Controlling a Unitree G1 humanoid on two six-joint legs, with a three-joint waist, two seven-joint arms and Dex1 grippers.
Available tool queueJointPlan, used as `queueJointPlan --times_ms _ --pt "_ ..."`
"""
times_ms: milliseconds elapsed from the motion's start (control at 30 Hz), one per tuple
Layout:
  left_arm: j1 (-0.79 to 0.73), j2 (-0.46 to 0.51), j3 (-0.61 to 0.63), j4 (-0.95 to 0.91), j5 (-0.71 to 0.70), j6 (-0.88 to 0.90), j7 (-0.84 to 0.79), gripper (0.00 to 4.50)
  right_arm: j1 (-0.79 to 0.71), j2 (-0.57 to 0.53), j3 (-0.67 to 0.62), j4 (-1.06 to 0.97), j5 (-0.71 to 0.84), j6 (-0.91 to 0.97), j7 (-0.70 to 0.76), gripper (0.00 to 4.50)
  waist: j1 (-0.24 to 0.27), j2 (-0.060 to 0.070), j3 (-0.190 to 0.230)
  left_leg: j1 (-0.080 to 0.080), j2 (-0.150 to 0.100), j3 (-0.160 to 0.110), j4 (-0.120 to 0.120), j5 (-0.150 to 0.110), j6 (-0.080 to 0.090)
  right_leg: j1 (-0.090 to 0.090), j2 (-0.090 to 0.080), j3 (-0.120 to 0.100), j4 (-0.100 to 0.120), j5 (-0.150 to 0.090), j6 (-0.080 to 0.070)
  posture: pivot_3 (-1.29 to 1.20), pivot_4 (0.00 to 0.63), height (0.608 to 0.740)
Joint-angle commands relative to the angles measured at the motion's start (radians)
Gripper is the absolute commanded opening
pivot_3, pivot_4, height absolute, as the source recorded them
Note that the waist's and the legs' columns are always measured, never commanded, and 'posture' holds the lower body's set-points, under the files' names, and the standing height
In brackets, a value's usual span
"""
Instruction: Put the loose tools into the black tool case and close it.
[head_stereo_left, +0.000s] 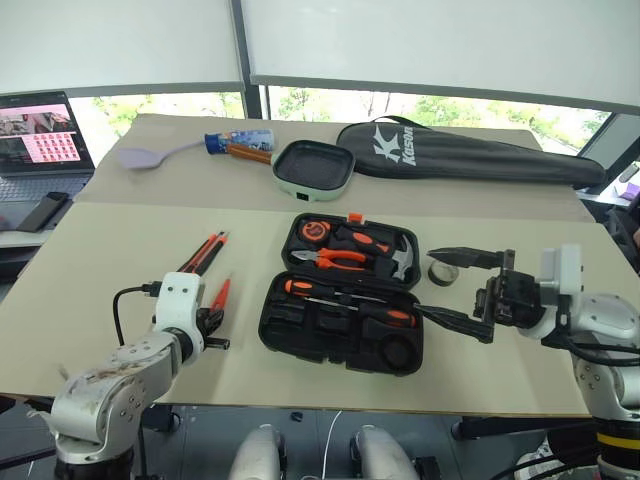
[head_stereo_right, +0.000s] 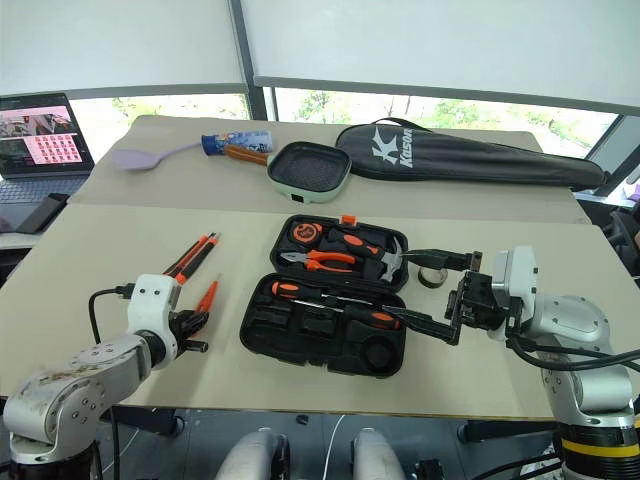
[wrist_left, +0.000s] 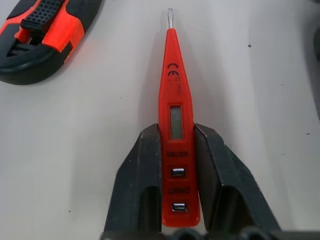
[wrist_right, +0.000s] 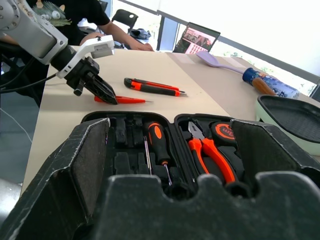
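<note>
The left tool (wrist_left: 177, 200) holds the small orange plastic tester screwdriver (wrist_left: 176, 125) lying on the beige bench (head_stereo_left: 120, 250). The right tool (head_stereo_left: 462, 290) stands wide beside the open black moulded plastic tool case (head_stereo_left: 300, 330).

Tan-covered table (head_stereo_left: 120, 260), open black tool case (head_stereo_left: 340, 300), utility knife (head_stereo_left: 200, 253), tester screwdriver (head_stereo_left: 219, 294), possibly tape roll (head_stereo_left: 443, 272)

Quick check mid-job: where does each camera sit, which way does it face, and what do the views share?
Head eyes: look forward and down at the open case; both arms show.
Left wrist: looks along the left gripper, shut on the tester lying on the table.
Right wrist: looks between the open right gripper fingers across the case at the left gripper.
Shared: the tester and the knife show in the head and both wrist views.
</note>
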Motion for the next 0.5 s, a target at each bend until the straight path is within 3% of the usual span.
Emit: queueJointPlan --times_ms 33,167,233,367,500 --pt "0.05 0.05 0.065 0.021 -0.024 -0.157 -0.176 0.45 0.01 -0.007 -0.018 -0.045 0.012 0.01 -0.02 4.5 -0.001 0.0 0.0 0.0 0.0 0.0 0.0 0.0 0.0 0.0 0.0 0.0 0.0 0.0 0.0 0.0 0.15 0.74" --pt "0.068 0.202 0.123 0.138 -0.019 -0.501 -0.579 0.45 0.05 -0.011 -0.032 -0.051 0.01 0.008 -0.029 4.5 0.0 -0.002 0.001 -0.003 0.001 0.0 -0.001 0.0 0.0 -0.005 0.0 -0.001 0.001 -0.001 -0.002 0.0 0.15 0.74" --pt "0.02 0.289 0.07 0.219 0.021 -0.687 -0.792 0.45 0.061 -0.012 -0.039 -0.048 0.008 0.006 -0.036 4.5 0.006 -0.001 0.002 -0.006 0.001 0.002 -0.001 0.001 -0.001 -0.008 0.0 -0.001 0.001 -0.001 -0.003 0.0 0.15 0.74" --pt "-0.17 0.393 -0.131 0.342 0.12 -0.926 -1.088 0.45 0.083 -0.013 -0.043 -0.051 0.003 0.003 -0.042 4.5 0.024 -0.001 0.002 -0.008 0.0 0.008 -0.001 0.001 -0.001 -0.009 -0.001 -0.001 -0.001 -0.003 -0.006 0.0 0.15 0.74" --pt "-0.403 0.406 -0.35 0.441 0.25 -1.015 -1.237 0.45 0.14 -0.031 -0.077 -0.085 0.022 0.032 -0.051 4.5 0.027 -0.001 0.002 -0.012 0.0 0.01 -0.001 0.001 -0.001 -0.01 -0.001 -0.001 -0.004 0.0 -0.001 0.0 0.15 0.74"
